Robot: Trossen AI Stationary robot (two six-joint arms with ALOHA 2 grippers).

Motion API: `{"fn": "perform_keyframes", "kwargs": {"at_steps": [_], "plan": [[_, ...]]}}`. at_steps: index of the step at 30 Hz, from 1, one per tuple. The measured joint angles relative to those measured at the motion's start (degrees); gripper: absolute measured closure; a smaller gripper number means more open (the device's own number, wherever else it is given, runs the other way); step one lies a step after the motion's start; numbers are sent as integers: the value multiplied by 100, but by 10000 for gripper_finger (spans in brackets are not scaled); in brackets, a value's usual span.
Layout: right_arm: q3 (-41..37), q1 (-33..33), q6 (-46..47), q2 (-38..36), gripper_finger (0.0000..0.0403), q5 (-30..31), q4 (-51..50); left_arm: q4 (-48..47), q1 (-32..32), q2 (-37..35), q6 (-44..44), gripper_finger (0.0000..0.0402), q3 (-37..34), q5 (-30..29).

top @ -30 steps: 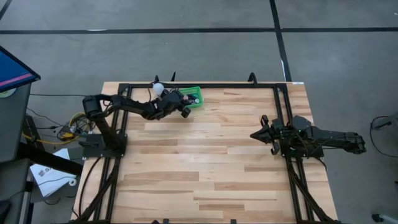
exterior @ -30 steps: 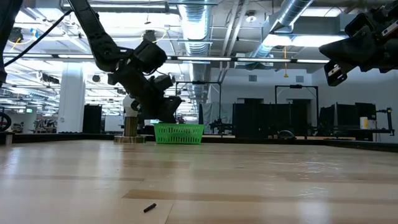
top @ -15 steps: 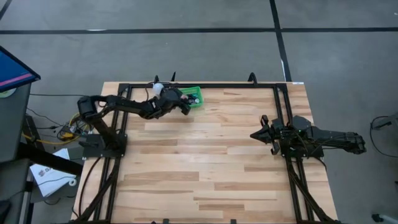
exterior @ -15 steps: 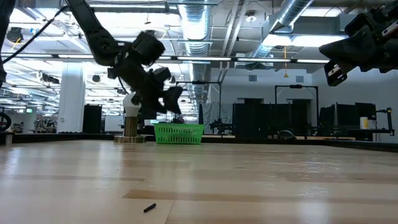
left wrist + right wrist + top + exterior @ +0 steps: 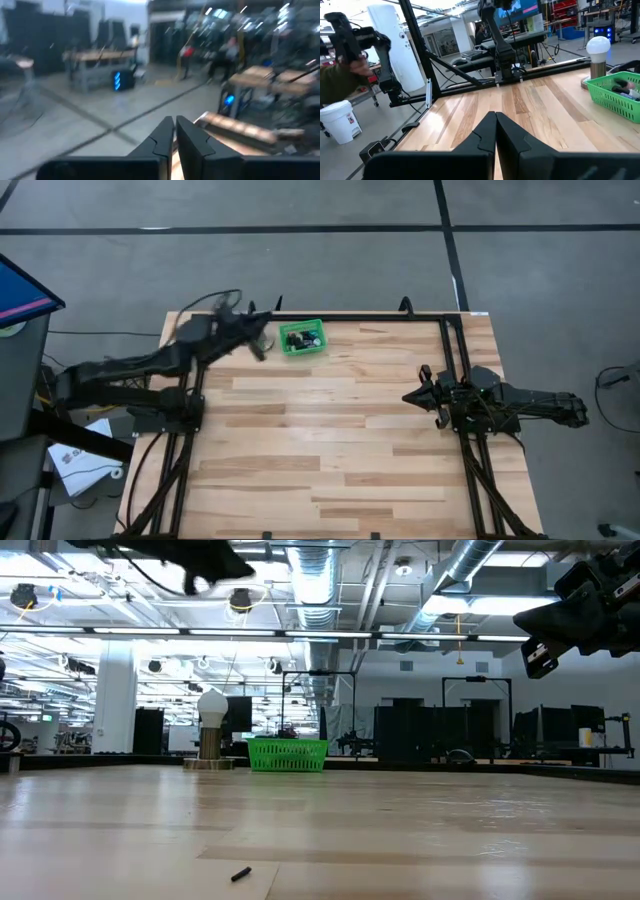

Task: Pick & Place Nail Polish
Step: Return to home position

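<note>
Nail polish (image 5: 301, 337) in the green bin (image 5: 318, 346), at about 11 o'clock on the counter (image 5: 330, 450), close to the far rail. From overhead, only a cluster of dark and pale specks; single bottles not countable.

Left tool (image 5: 258, 344) at 9 o'clock from the bin, near it but apart. Fingers pressed together with nothing between them, as told by the left wrist view alone; too small to judge overhead. That wrist view badly smeared, aimed out into the room.

Height given only by the low view: left arm (image 5: 200, 555) cut off at the very top of the picture, well above the bin's rim. Also only there and in the right wrist view: white bulb-shaped thing (image 5: 211, 712) on a round base, at 9 o'clock from the bin; not made out overhead, under the left arm.

Small dark scrap (image 5: 240, 874) on the near boards, in the low view only, too small to identify.

Right tool (image 5: 413, 396) at 3 o'clock on the counter, raised, fingers pressed together on nothing in its own wrist view. Bin cut by that view's edge, bottles inside blurred. Beyond the counter there, a person's sleeve (image 5: 337, 75), partly cropped.
</note>
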Motion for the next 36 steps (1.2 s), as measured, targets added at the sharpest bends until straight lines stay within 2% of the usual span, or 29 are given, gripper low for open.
{"fn": "perform_keyframes", "kwargs": {"at_steps": [5,10,15,22,25,36], "plan": [[-1,-1,0,0,403,2,0,-108,-215,-1534,21,399,-593,291],[-2,-2,0,0,403,0,0,-125,-465,-2929,-434,401,-1472,370],[0,-1,0,0,403,0,1,-136,-850,-3848,-576,401,-2254,306],[-1,-2,-1,0,403,0,0,-121,-1409,-4283,-906,401,-2980,268],[-1,0,0,0,403,0,0,-92,-1684,-4343,-1099,401,-3192,438],[-1,-1,0,0,403,0,0,27,-2413,-4489,-1222,401,-3590,547]]}}
